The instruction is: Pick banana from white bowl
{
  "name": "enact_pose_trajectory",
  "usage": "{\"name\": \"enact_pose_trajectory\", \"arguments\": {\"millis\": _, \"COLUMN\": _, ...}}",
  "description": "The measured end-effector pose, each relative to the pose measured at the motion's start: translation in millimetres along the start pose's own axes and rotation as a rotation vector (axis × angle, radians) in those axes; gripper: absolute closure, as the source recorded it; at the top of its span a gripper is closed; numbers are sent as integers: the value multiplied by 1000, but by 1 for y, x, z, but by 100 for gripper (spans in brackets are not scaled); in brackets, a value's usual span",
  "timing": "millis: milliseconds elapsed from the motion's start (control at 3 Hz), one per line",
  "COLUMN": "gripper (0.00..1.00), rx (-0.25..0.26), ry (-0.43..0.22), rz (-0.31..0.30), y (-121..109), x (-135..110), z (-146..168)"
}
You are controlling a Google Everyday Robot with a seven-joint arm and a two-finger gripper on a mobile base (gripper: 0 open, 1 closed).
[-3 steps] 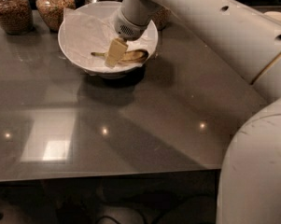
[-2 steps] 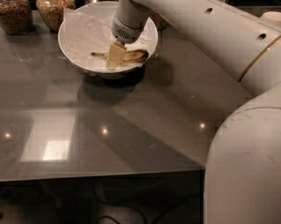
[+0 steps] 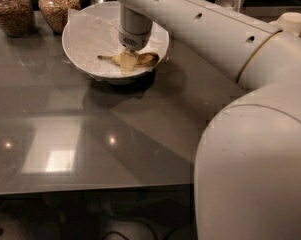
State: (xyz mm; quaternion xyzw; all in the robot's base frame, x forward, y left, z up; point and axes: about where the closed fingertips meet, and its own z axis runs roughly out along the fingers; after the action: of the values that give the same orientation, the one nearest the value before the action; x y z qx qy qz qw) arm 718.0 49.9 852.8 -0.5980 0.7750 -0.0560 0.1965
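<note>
Reaching into the white bowl [image 3: 72,54] for the banana [image 3: 149,59]; pick not yet completed.

Gripper [image 3: 127,61] points down at a tilt from the wrist, its tip at the banana's middle. Whether it has closed on the fruit we cannot tell. The banana lies flat on the paper liner [image 3: 90,34] at the near side of the bowl, stem to the left. We judge the approach done, the grasp unconfirmed, and the lift clear of the rim left to do. The banana is slender, slightly curved, and yellow with brown patches, so likely soft. The liner is matte and crinkled. The bowl is wide and shallow on a dark foot. The bench [image 3: 90,134] is glossy grey and reflects lamps. Two jars [image 3: 12,11] of brown grain stand behind.
</note>
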Motion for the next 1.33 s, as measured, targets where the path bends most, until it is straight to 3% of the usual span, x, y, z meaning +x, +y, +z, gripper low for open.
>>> {"name": "enact_pose_trajectory", "arguments": {"millis": 667, "gripper": 87, "rx": -1, "ry": 84, "rz": -16, "y": 0, "x": 12, "z": 5}}
{"name": "enact_pose_trajectory", "arguments": {"millis": 1000, "gripper": 100, "rx": 14, "ry": 75, "rz": -38, "y": 0, "x": 9, "z": -7}}
{"name": "enact_pose_trajectory", "arguments": {"millis": 1333, "gripper": 100, "rx": 33, "ry": 0, "rz": -69, "y": 5, "x": 4, "z": -32}}
